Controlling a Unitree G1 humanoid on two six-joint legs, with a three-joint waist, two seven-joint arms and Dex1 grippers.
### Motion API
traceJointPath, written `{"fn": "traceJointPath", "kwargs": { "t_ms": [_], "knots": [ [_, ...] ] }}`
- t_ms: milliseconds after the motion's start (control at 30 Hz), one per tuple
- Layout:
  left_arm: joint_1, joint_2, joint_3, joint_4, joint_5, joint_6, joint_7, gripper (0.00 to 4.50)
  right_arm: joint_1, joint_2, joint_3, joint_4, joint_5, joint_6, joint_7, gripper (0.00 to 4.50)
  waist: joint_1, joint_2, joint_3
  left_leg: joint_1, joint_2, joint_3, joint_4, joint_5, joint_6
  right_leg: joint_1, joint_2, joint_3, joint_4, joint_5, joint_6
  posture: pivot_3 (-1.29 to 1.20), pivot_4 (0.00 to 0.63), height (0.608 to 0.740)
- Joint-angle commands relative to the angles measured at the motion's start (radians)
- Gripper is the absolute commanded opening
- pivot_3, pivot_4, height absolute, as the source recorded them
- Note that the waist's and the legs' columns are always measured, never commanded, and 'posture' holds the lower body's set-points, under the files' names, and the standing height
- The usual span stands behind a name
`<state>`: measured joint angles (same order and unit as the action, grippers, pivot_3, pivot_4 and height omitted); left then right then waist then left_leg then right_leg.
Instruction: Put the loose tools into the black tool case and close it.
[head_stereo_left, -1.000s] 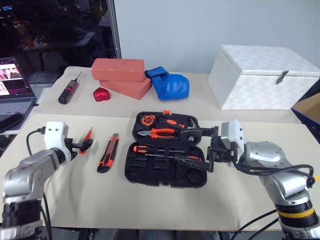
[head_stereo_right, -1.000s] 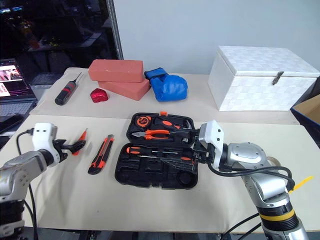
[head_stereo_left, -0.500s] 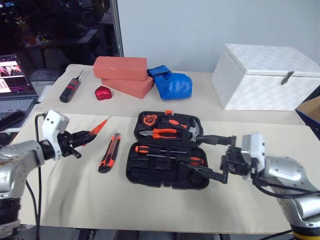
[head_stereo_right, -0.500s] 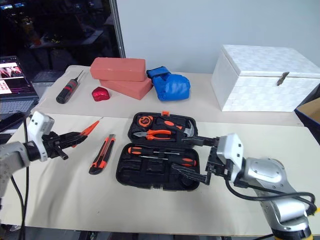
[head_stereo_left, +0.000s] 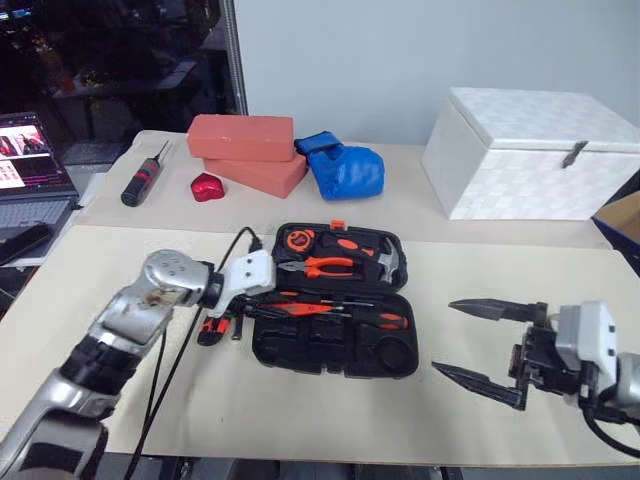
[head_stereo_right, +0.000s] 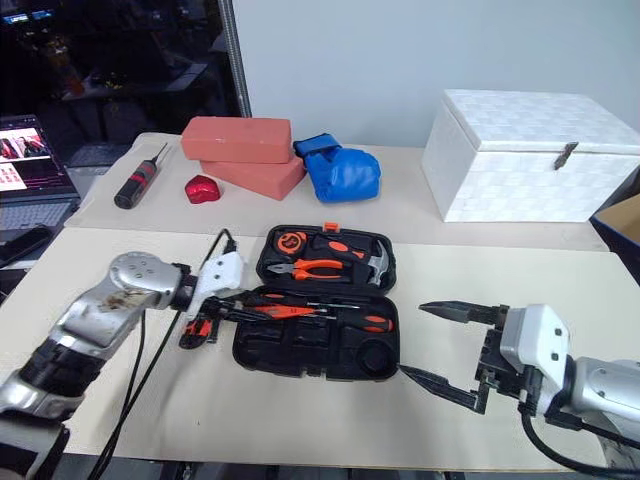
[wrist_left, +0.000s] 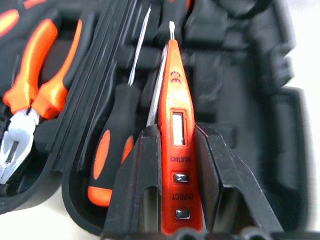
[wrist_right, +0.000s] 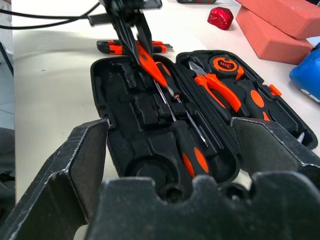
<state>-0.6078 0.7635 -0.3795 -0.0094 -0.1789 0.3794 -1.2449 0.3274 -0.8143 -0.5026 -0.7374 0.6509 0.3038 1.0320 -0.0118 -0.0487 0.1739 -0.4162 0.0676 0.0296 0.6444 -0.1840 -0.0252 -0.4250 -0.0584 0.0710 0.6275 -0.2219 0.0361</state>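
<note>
The black tool case lies open in the middle of the table, with pliers, a tape measure and a hammer in its far half. A black-and-orange screwdriver lies in the near half. My left gripper is shut on the small all-orange screwdriver. It holds the screwdriver just over the near half, tip pointing right along the slots. The utility knife lies left of the case, partly hidden behind my left hand. My right gripper hangs open to the right of the case, holding nothing.
A white box stands at the back right. Two red bricks, a blue bundle, a small red object and a black-and-red screwdriver lie at the back left. A laptop sits at the far left.
My left gripper has closed on the orange screwdriver and swung right, from beside the knife to over the case. My right gripper has drawn back from the case toward the near right.
</note>
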Motion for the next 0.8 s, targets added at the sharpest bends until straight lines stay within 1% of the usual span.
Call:
{"fn": "traceJointPath", "kwargs": {
  "t_ms": [33, 200, 367, 533, 733, 800],
  "knots": [
    [-0.035, -0.005, -0.015, 0.021, 0.039, -0.026, -0.035, 0.49, 0.012, -0.008, -0.045, -0.050, 0.028, 0.017, -0.026, 4.50, -0.001, -0.001, 0.000, 0.000, 0.000, 0.000, 0.000, 0.000, 0.000, 0.000, 0.000, 0.000, 0.000, 0.000, 0.000, 0.00, 0.150, 0.736],
    [-0.023, -0.030, -0.037, -0.012, 0.053, -0.015, -0.051, 0.49, 0.030, -0.003, -0.046, -0.073, 0.027, 0.030, -0.046, 4.50, 0.000, 0.000, 0.000, 0.000, 0.000, -0.001, 0.001, 0.000, 0.000, 0.001, 0.000, 0.000, 0.000, 0.000, 0.000, 0.00, 0.150, 0.736],
    [-0.016, -0.029, -0.036, -0.037, 0.041, -0.007, -0.083, 0.49, 0.032, -0.005, -0.041, -0.081, 0.028, 0.038, -0.060, 4.50, 0.000, 0.000, 0.000, 0.000, -0.001, -0.001, 0.001, 0.000, 0.000, 0.001, 0.000, 0.000, 0.000, 0.000, 0.000, 0.00, 0.150, 0.736],
    [-0.024, -0.047, -0.048, -0.010, 0.079, 0.010, -0.050, 0.49, 0.032, -0.006, -0.031, -0.081, 0.024, 0.042, -0.065, 4.50, 0.000, 0.000, 0.000, 0.000, -0.001, -0.001, 0.001, 0.000, 0.000, 0.001, 0.000, 0.000, 0.000, -0.001, 0.001, 0.00, 0.150, 0.736],
    [-0.008, -0.015, -0.052, 0.024, 0.101, -0.012, -0.094, 0.49, 0.036, -0.008, -0.037, -0.083, 0.028, 0.044, -0.064, 4.50, 0.000, 0.000, 0.000, 0.001, -0.001, -0.001, 0.001, 0.000, 0.000, 0.003, 0.000, 0.000, 0.000, -0.001, 0.002, 0.00, 0.150, 0.736],
    [-0.004, -0.017, -0.025, 0.028, 0.085, -0.011, -0.082, 1.49, 0.036, -0.008, -0.035, -0.080, 0.026, 0.042, -0.061, 4.50, -0.003, 0.000, -0.001, 0.002, -0.001, -0.001, 0.001, 0.000, 0.000, 0.003, 0.000, 0.000, 0.000, -0.001, 0.001, 0.00, 0.150, 0.736]
  ]
}}
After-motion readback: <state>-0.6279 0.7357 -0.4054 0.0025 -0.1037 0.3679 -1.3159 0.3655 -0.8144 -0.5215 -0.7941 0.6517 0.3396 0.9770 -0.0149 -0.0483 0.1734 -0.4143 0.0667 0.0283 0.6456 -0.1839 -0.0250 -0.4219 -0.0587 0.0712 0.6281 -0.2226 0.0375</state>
